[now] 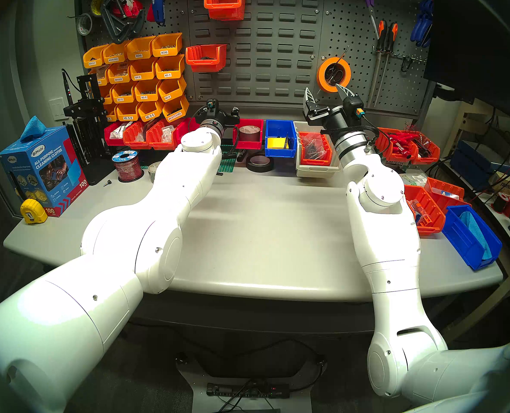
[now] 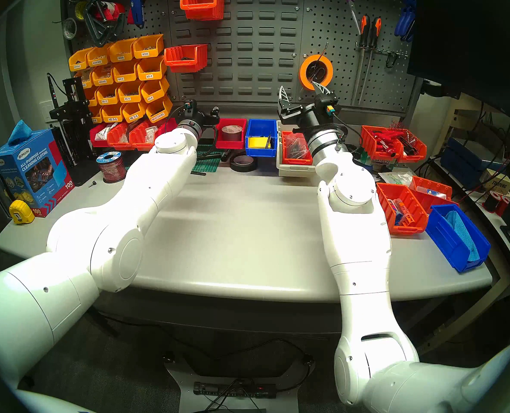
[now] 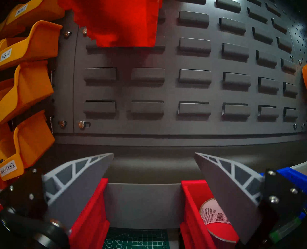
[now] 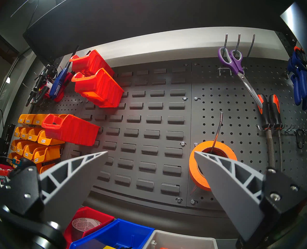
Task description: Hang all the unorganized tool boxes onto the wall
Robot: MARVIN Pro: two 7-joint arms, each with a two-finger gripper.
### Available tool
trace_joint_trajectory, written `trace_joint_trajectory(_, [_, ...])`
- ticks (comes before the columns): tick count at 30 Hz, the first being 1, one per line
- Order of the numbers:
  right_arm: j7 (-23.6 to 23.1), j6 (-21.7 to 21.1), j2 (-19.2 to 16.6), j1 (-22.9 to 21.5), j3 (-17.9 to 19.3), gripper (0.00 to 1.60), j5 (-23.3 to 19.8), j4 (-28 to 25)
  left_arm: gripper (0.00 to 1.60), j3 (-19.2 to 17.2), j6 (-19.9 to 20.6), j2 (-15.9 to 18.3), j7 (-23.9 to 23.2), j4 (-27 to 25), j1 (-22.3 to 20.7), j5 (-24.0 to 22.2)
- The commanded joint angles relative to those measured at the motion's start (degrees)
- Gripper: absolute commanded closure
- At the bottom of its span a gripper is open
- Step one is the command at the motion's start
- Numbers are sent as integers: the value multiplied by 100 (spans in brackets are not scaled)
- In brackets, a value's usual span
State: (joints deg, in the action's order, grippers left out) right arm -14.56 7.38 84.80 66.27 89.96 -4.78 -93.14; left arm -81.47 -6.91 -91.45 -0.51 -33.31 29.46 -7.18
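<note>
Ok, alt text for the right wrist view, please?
The open right claw faces the grey slotted wall, holding nothing. Three red bins hang at upper left above yellow bins; orange tape, scissors and files hang on pegboard at right.

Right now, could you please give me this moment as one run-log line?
left hand: open, empty, below hung red bin | right hand: open, empty, facing wall | red bins on wall: three

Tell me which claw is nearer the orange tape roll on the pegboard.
Right. The right claw sits just below the orange tape roll, one fingertip overlapping it in the head view. The left claw is far off to the roll's left, by the red bins.
</note>
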Motion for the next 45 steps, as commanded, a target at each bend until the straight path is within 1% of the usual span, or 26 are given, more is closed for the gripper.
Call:
trace_joint_trajectory(1, [7, 14, 1, -51, 9, 0, -2, -64, 0, 28, -161, 167, -73, -603, 188, 58])
trace_joint_trajectory(2, [7, 15, 1, -51, 9, 0, -2, -63, 0, 23, -149, 200, -83, -786, 287, 58])
trace_joint_trajectory(3, [7, 15, 1, -51, 9, 0, -2, -63, 0, 29, -188, 223, -94, -797, 300, 74])
trace_joint_trajectory(4, [6, 15, 1, -51, 9, 0, -2, -62, 0, 20, -171, 254, -96, -942, 388, 74])
trace_joint_trajectory(5, [6, 15, 1, -52, 9, 0, -2, -62, 0, 2, -182, 264, -103, -932, 397, 63])
trace_joint_trajectory(8, [6, 16, 1, -52, 9, 0, -2, -60, 0, -17, -182, 337, -121, -1227, 592, 78])
trace_joint_trajectory(9, [6, 16, 1, -52, 9, 0, -2, -59, 0, -27, -208, 360, -128, -1223, 599, 83])
trace_joint_trajectory(10, [5, 16, 1, -52, 9, 0, -2, -59, 0, -37, -190, 390, -132, -1390, 694, 86])
trace_joint_trajectory(15, [5, 16, 1, -52, 8, 0, -3, -55, 0, -106, -210, 505, -155, -1746, 938, 91])
trace_joint_trajectory(16, [4, 16, 1, -52, 8, 0, -3, -55, 0, -123, -200, 534, -165, -1895, 1031, 93])
trace_joint_trajectory(17, [4, 17, 1, -52, 8, 0, -3, -54, 0, -136, -212, 551, -171, -1893, 1057, 97])
trace_joint_trajectory(18, [4, 17, 1, -52, 8, 0, -3, -53, 0, -152, -184, 576, -181, -2077, 1169, 95])
trace_joint_trajectory(19, [4, 17, 1, -52, 8, 0, -3, -52, 0, -171, -201, 588, -196, -2048, 1193, 93])
trace_joint_trajectory(20, [4, 17, 1, -52, 8, 0, -3, -52, 0, -182, -178, 613, -207, -2219, 1307, 93])
trace_joint_trajectory(22, [3, 17, 1, -52, 8, 0, -3, -50, 0, -201, -166, 638, -229, -2274, 1406, 88])
trace_joint_trajectory(25, [3, 17, 0, -52, 8, 0, -3, -48, 0, -227, -107, 704, -272, -2594, 1709, 82])
trace_joint_trajectory(26, [3, 17, 0, -52, 8, 0, -3, -47, 0, -230, -109, 716, -288, -2601, 1753, 81])
trace_joint_trajectory(27, [2, 17, 0, -52, 8, 0, -3, -46, 0, -236, -91, 737, -305, -2760, 1877, 77])
trace_joint_trajectory(29, [2, 17, 0, -53, 8, 0, -3, -44, 0, -232, -79, 767, -344, -2854, 2021, 78])
trace_joint_trajectory(30, [2, 18, 0, -53, 8, 0, -3, -44, 0, -240, -60, 794, -362, -3059, 2171, 70])
trace_joint_trajectory(32, [2, 18, 0, -53, 7, 0, -4, -42, 0, -237, -70, 828, -390, -3049, 2243, 77])
trace_joint_trajectory(33, [2, 18, 0, -53, 7, 0, -4, -42, 0, -253, -45, 862, -404, -3288, 2404, 69])
trace_joint_trajectory(35, [1, 18, 0, -54, 7, 0, -4, -41, 0, -263, -71, 921, -425, -3353, 2476, 87])
trace_joint_trajectory(42, [1, 19, 0, -55, 7, 0, -4, -40, 0, -382, -119, 1099, -498, -3959, 2840, 69])
trace_joint_trajectory(45, [1, 20, 0, -55, 8, 0, -4, -40, 0, -442, -167, 1152, -515, -4149, 2889, 57])
